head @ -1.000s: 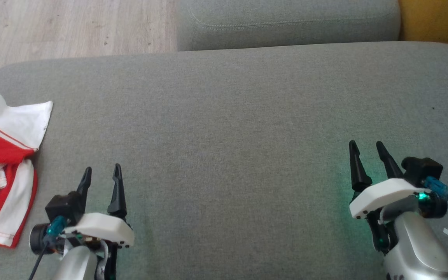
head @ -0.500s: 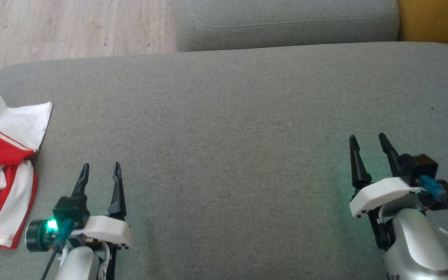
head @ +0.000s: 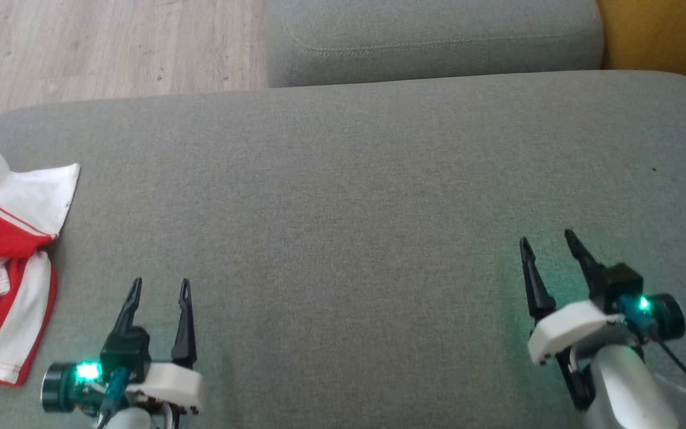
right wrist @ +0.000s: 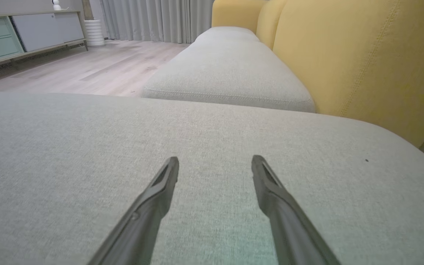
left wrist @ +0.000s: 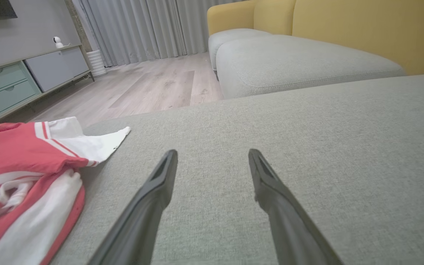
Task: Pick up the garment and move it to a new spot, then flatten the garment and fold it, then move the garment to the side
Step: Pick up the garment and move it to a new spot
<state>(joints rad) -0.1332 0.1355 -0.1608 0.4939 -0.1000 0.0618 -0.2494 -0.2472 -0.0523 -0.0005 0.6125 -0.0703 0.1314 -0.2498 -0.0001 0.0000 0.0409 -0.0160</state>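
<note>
A broad grey sofa cushion [head: 343, 179] is lying under both arms, with a second grey cushion [head: 432, 36] butting against its far edge and a yellow backrest [head: 658, 36] rising past its far right corner. Pale wooden floor [head: 111, 42] is showing beyond the far left corner. In the left wrist view a low cabinet [left wrist: 20, 81] is standing by the wall, its drawers shut and their contents hidden. The red-and-white garment [head: 3, 262] is lying crumpled at the cushion's left edge, one white corner spreading inward. The left gripper [head: 161, 281] is hovering near the front edge, just beside the garment but apart from it, fingers spread and holding nothing. The right gripper [head: 545, 236] is hovering toward the front right, well apart from the garment, fingers likewise spread
</note>
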